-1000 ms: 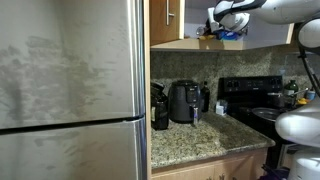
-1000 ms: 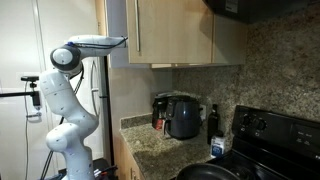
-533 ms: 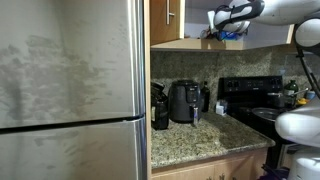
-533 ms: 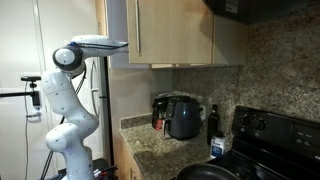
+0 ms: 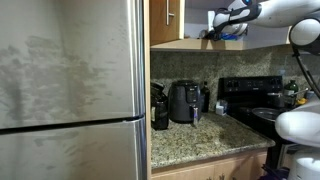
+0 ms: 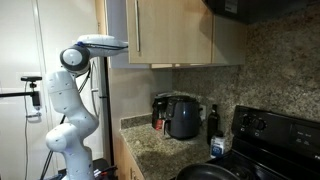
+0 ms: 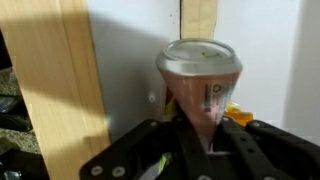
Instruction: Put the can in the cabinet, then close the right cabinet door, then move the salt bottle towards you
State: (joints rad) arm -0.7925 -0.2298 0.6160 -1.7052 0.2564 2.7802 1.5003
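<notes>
Fingers (image 7: 165,150) clenched on can (image 7: 200,75), arm (image 6: 100,42) reached slightly farther toward cabinet (image 6: 180,30) than before

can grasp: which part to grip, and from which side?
Grip the can by its lower side wall, from the side, squeezing across its width. It is a cylinder lying on its side, so the curved wall centres in the grip and the lid stays clear. The hand holds it that way now.

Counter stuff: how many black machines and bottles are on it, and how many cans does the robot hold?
Black machines: 2, the air fryer and a smaller machine beside it.
Bottles: 3, a dark bottle, the white salt bottle and a green bottle past the stove.
Cans: 1, the can in the gripper.
Total: 6.
</notes>
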